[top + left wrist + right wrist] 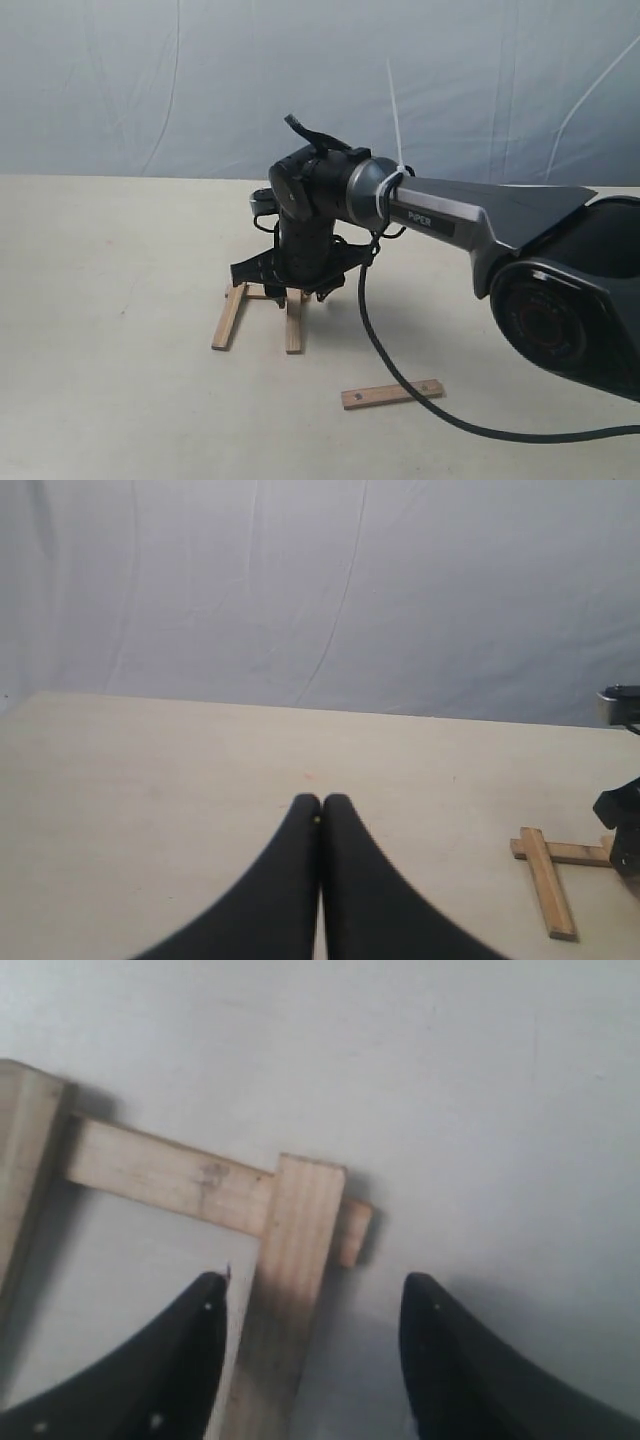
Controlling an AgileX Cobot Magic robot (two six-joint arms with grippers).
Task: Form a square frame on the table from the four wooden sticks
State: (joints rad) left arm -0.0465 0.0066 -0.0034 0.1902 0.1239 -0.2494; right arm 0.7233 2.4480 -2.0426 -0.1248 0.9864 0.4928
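About three-quarters done: three sticks (229,316) laid as a U mid-surface (100,300), ends overlapping, open toward the near edge. Fourth stick (392,393) loose closer to that edge, well apart, yet to close the square. Right arm (450,215) reaching across, wrist bent down, right jaws open astride the U's right stick (295,1260), not gripping. Left jaws pressed together, empty.

The sticks (300,1250) are seen as bare, unvarnished wood with a fine pale grain. The counter (120,260) is shown matt and smooth, the backdrop (150,80) as creased cloth. The right tool (313,1290) is finished in smooth black plastic, faintly sheened.
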